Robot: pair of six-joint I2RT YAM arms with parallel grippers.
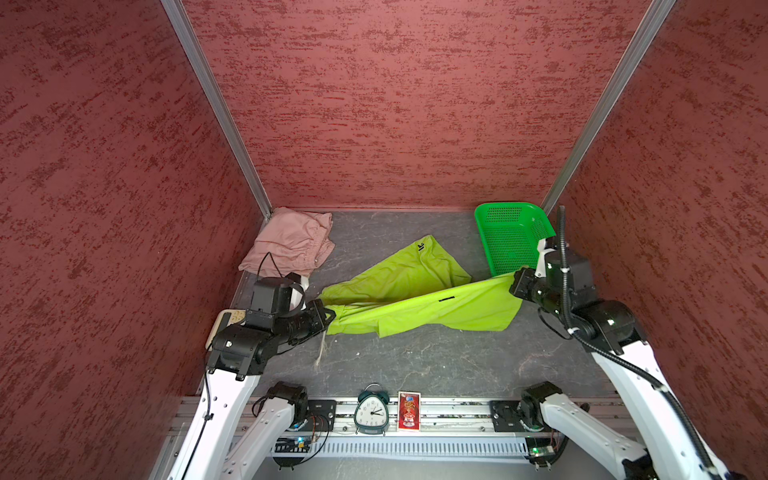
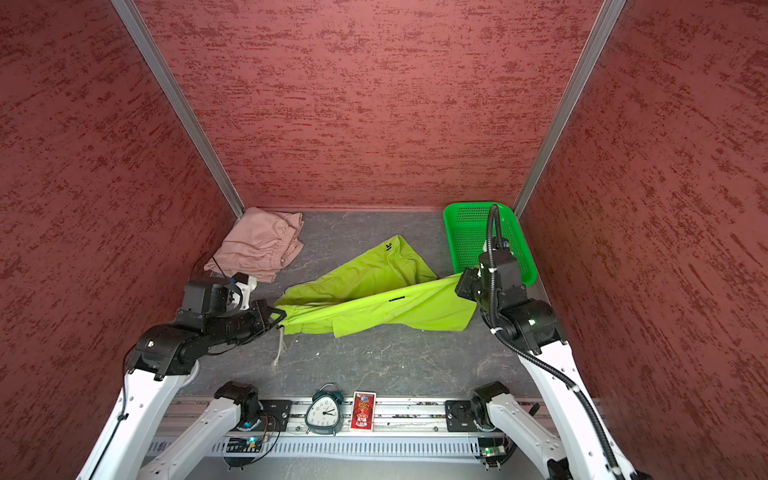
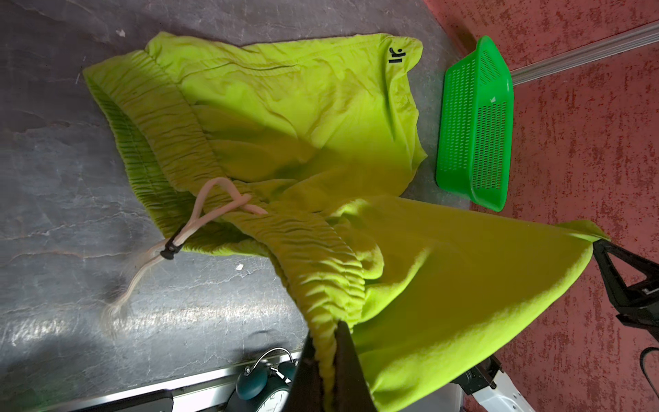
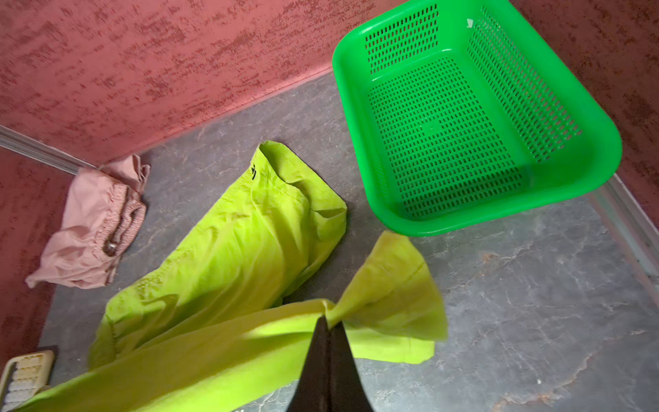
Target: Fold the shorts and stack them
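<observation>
**Lime shorts stretched between both grippers**

I had the left arm reaching low and forward along the left side of the table point(image 1: 415, 365), its gripper angled down. The left gripper point(image 1: 329, 314) was clamped tight on the gathered waistband point(image 3: 321, 271) of the lime green shorts point(image 1: 415, 291). The left wrist view showed the ruched fabric pinched between its two dark fingers.

The right arm rose from the front right and bent at the elbow, with its forearm pointing in toward the middle. The right gripper point(image 1: 514, 279) was closed on a corner of one leg hem of the same pair, just in front of the green basket point(image 1: 511, 237). In the right wrist view the cloth fanned out beyond the closed tips.

The held edge ran taut from one gripper to the other. I believe it was lifted off the table, though the top views did not let me be sure. The other leg lay flat behind it, toward the back wall. The white drawstring point(image 1: 322, 349) hung from the waistband end and trailed onto the table beside the left gripper. The pink shorts point(image 1: 291, 245) sat bunched in the back left corner, apart from the green pair.
</observation>
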